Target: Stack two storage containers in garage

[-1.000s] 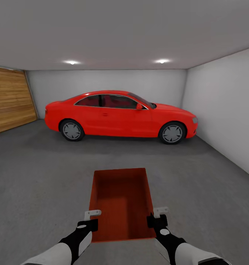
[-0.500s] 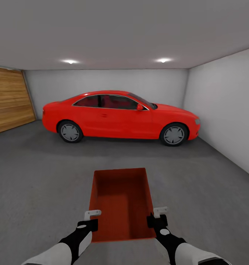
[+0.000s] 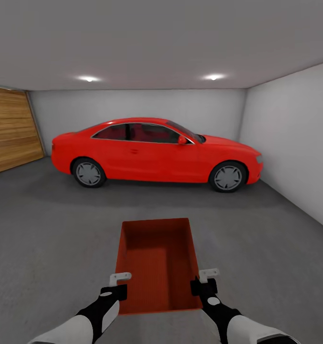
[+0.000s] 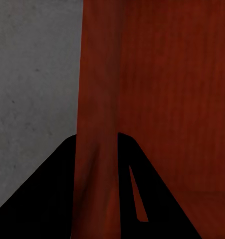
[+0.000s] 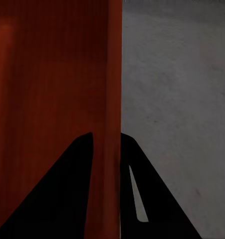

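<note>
Both jaws closed on walls of the storage container (image 3: 157, 260): left gripper (image 3: 117, 285) pinches the left long wall, right gripper (image 3: 204, 282) the right one; wrist views show each wall between dark fingers (image 4: 47, 199). Container held level above the garage floor (image 3: 51, 229), open top up, apparently empty. Red car (image 3: 156, 153) stands broadside beyond it, wooden door (image 3: 11, 126) left of the car.

1. Car (image 3: 156, 150): on the garage floor (image 3: 46, 229), landmark.
2. Storage container (image 3: 157, 265): before the car, well apart.
3. Slatted door (image 3: 11, 129): left of the car.
4. Side wall (image 3: 295, 138): right of the car.
</note>
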### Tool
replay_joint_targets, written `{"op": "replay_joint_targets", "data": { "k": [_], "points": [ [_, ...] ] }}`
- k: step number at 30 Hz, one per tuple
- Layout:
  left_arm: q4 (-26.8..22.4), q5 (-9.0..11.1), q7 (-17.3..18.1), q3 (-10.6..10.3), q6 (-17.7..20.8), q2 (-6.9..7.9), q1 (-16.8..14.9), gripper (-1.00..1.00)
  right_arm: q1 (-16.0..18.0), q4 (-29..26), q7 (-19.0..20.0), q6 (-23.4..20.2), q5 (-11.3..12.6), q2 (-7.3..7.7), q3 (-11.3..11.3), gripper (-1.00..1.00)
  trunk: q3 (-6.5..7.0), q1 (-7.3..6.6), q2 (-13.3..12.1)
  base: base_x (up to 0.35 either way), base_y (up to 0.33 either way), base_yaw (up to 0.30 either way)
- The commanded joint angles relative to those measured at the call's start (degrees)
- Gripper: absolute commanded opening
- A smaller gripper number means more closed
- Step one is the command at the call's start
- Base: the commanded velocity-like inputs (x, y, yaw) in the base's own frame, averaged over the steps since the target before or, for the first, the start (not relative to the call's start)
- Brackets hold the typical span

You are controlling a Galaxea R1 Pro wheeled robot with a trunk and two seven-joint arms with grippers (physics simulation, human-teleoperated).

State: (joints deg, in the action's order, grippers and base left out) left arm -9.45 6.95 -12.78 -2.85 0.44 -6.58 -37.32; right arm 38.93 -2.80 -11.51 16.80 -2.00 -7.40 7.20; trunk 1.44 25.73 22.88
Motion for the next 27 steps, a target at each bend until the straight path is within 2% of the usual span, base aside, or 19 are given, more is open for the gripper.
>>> {"op": "replay_joint_targets", "data": {
  "k": [1, 27],
  "points": [
    [-0.22, -0.38, -0.60, 1.18, 0.08, 0.42, -0.04, -1.00, 0.01, 0.17, -0.44, 0.17, 0.64, 0.11, -0.25, -1.00, -0.02, 0.05, 0.04, 0.319, 0.000, 0.000],
    [-0.22, -0.37, -0.60, 1.18, 0.08, 0.42, -0.04, -1.00, 0.01, 0.17, -0.44, 0.25, 0.60, 0.02, -0.26, -1.00, -0.02, 0.05, 0.04, 0.318, 0.000, 0.000]
  ]
}}
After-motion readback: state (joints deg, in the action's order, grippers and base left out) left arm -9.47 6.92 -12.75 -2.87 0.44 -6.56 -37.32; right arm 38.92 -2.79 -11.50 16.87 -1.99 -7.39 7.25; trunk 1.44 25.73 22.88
